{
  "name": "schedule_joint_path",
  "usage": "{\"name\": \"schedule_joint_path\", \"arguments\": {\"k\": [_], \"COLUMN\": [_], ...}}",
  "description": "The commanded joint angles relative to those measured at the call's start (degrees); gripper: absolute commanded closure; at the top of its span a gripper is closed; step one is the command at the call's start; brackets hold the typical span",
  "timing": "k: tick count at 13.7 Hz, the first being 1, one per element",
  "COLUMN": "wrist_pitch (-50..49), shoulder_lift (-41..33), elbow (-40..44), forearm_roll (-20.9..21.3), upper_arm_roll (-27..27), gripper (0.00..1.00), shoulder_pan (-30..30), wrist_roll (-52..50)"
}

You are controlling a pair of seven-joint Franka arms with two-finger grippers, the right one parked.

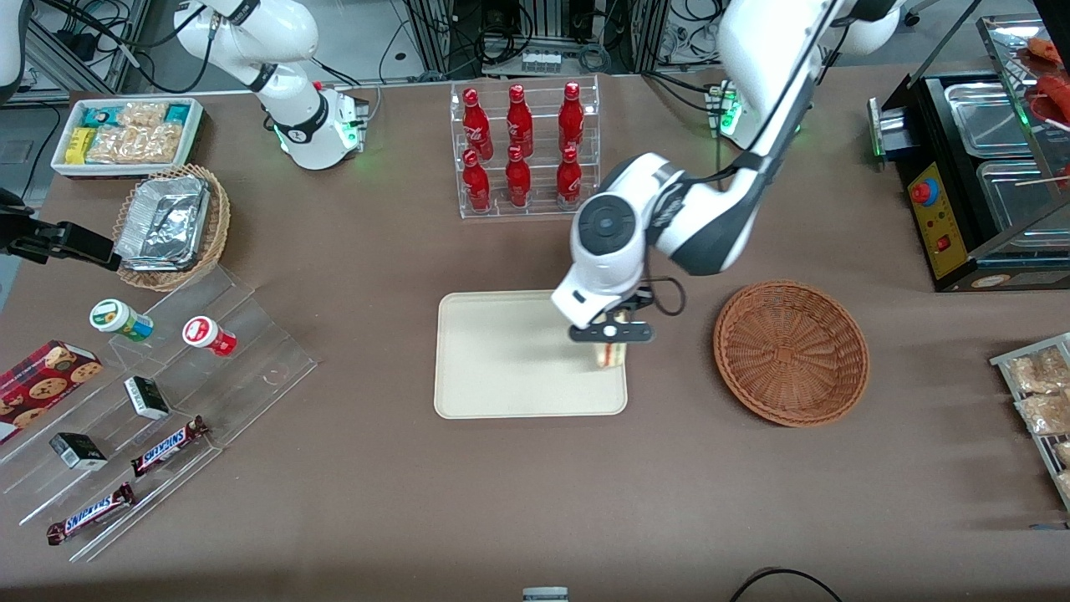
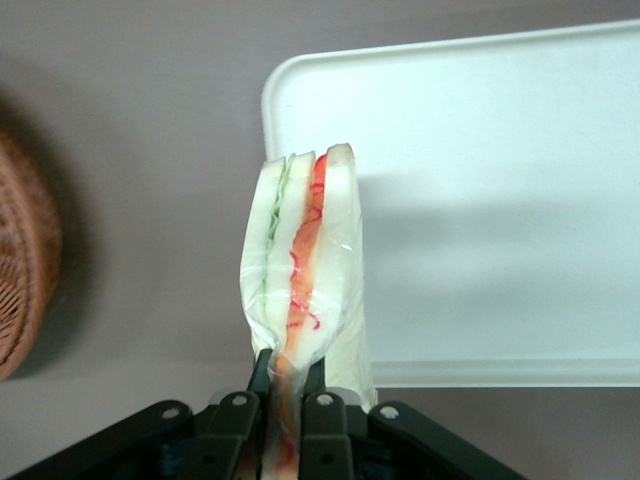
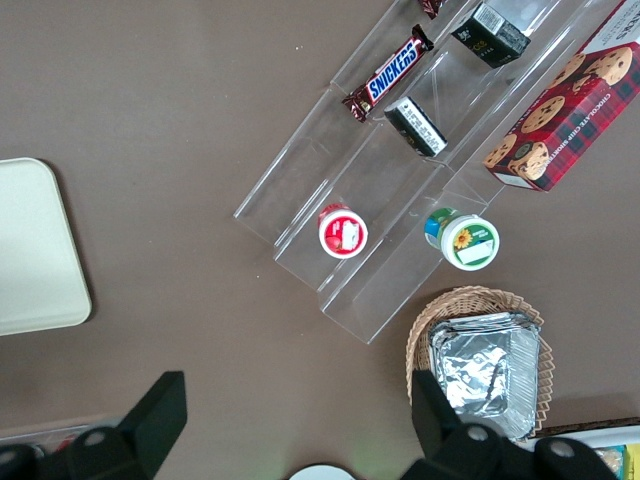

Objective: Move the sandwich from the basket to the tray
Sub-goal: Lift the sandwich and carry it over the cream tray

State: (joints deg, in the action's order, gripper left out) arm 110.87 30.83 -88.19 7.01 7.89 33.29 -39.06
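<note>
1. One gripper [image 1: 611, 333] is what you are viewing: its fingers [image 2: 236, 432] are pinching the sandwich [image 2: 301, 265] by one end.
2. You are seeing the sandwich [image 1: 611, 354] hanging over the tray [image 1: 501, 359], at the tray edge nearest the basket [image 1: 791, 352]; whether it is touching the tray surface cannot be told.
3. You are seeing the basket sitting beside the tray, toward the working arm's end of the table [image 1: 535, 502], holding nothing.
4. You are seeing the red and green filling layers showing along the sandwich's cut edge, under clear wrap.

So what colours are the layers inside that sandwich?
Red and green between white bread on the sandwich, held by the gripper; clearest in the left wrist view.
</note>
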Motion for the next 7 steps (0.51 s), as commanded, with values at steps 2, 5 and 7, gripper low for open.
{"name": "schedule_joint_path", "arguments": {"k": [2,5,7], "wrist_pitch": [-1.1,-1.1,-0.3], "shoulder_lift": [5.5,10.7,12.4], "elbow": [7.7,12.6,13.5], "forearm_roll": [2.4,2.5,4.1], "upper_arm_roll": [-0.6,-0.8,-0.8], "gripper": [1.0,1.0,1.0], "shoulder_pan": [2.7,3.9,4.2], "wrist_roll": [-0.4,-0.8,-0.8]}}
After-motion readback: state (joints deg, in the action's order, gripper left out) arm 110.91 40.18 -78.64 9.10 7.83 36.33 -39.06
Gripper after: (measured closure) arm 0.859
